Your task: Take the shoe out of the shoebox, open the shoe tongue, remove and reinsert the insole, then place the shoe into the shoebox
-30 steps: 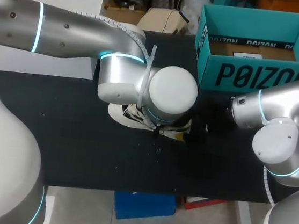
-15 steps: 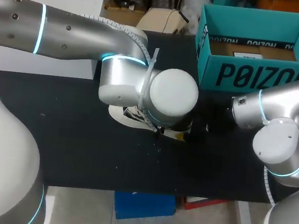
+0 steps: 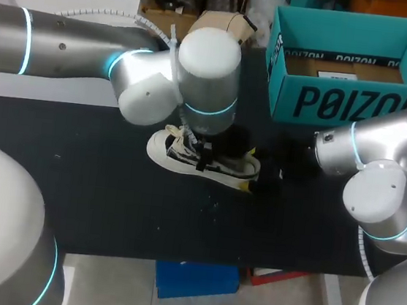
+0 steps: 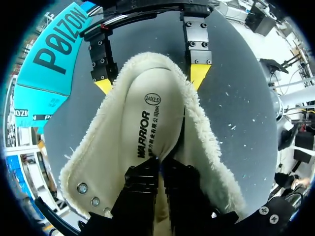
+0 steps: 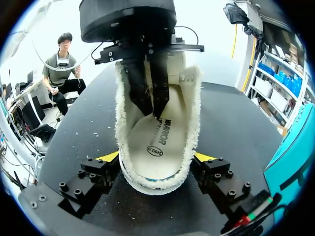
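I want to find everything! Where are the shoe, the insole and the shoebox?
shoe [image 3: 220, 170], head view, its side.
insole [image 5: 157, 142], right wrist view, its heel end.
shoebox [image 3: 356, 105], head view, its front wall.

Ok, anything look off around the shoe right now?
Only small things: white flecks litter the table beside the shoe, likely shed fleece, and the insole sits buckled, one edge lifted, in the left gripper.

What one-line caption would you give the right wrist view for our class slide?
Right claw clamps the heel of the fleece-lined shoe while the left claw reaches inside and pinches the insole.
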You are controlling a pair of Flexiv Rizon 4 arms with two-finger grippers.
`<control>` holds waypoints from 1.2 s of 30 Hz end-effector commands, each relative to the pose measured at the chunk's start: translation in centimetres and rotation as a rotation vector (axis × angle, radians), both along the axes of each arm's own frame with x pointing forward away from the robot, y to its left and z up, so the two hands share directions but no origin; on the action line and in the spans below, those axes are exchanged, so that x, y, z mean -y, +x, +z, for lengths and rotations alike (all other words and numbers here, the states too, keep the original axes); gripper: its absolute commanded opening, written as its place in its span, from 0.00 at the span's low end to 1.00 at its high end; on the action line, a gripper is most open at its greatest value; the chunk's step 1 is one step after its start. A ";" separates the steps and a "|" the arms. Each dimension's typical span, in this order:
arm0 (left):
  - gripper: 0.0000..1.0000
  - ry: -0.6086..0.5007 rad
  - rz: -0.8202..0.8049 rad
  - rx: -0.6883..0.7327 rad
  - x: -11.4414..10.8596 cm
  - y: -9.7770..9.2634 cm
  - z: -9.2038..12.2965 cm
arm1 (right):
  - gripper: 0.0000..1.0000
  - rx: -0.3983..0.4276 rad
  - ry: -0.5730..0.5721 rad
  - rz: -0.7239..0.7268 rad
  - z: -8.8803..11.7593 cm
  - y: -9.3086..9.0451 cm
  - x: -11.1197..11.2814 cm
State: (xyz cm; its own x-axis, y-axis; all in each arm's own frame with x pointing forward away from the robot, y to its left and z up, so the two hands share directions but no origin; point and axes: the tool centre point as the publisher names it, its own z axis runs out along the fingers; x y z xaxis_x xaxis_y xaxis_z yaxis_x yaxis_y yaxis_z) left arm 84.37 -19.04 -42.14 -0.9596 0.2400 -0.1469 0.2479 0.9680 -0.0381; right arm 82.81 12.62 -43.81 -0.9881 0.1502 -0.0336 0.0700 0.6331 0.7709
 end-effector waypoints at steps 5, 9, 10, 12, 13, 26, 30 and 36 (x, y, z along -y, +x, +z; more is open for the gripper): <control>0.00 0.017 -0.089 -0.217 0.7 -0.2 -1.6 | 0.00 -0.002 -0.003 -0.001 -0.4 -0.2 0.2; 0.00 0.010 -0.119 -0.226 1.0 -1.1 -0.4 | 0.00 -0.002 -0.003 -0.001 -0.4 -0.2 0.2; 0.00 0.009 -0.119 -0.226 1.0 -1.2 -0.1 | 0.00 -0.002 -0.003 -0.001 -0.4 -0.2 0.2; 0.00 -0.002 -0.128 -0.231 0.9 -1.4 0.6 | 0.00 -0.002 -0.003 -0.001 -0.4 -0.2 0.2; 0.00 -0.002 -0.128 -0.233 0.9 -1.5 0.9 | 0.00 -0.002 -0.003 -0.001 -0.4 -0.2 0.2; 0.00 0.020 -0.141 -0.234 1.7 -3.0 4.7 | 0.00 -0.002 -0.003 -0.001 -0.4 -0.2 0.2; 0.00 0.020 -0.130 -0.226 1.7 -3.2 5.1 | 0.00 -0.002 -0.003 -0.001 -0.4 -0.2 0.2; 0.00 0.018 -0.117 -0.217 1.6 -3.2 5.6 | 0.00 -0.002 -0.003 -0.001 -0.4 -0.2 0.2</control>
State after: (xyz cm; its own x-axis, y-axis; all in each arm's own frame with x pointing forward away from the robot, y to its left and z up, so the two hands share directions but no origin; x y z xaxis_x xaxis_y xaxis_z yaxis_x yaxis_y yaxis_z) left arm 81.70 -20.80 -37.27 -0.9331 0.3529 0.0699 0.3466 0.9339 -0.0879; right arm 82.49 12.30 -43.60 -0.9882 0.1494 -0.0350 0.0684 0.6328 0.7713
